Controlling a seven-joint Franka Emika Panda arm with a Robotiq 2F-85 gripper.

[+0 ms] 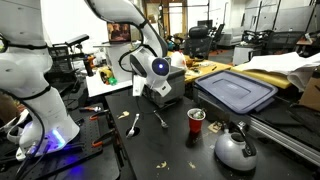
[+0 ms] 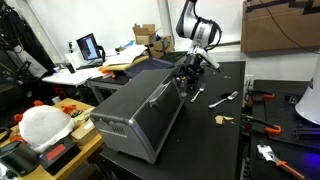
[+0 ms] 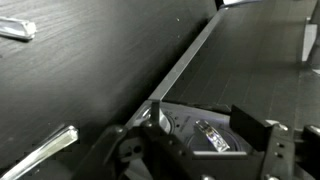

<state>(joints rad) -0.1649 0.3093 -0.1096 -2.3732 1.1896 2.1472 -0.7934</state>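
Observation:
My gripper (image 3: 203, 122) is down at one end of a grey box-shaped appliance (image 2: 140, 110) on the black table. In the wrist view its two dark fingers (image 3: 252, 122) stand on either side of a small shiny knob (image 3: 208, 136) on a round dial at the appliance's corner. A gap shows on each side of the knob, so the jaws are open and hold nothing. In both exterior views the gripper (image 1: 160, 88) (image 2: 190, 76) points down at that end of the appliance.
A fork (image 1: 133, 124) (image 2: 222, 99) and another utensil (image 1: 160, 119) lie on the table (image 1: 170, 150) near the gripper. A red cup (image 1: 196, 119), a metal kettle (image 1: 235, 149) and a blue-grey flat-topped box (image 1: 237, 90) are nearby. Red-handled tools (image 2: 262, 98) lie further off.

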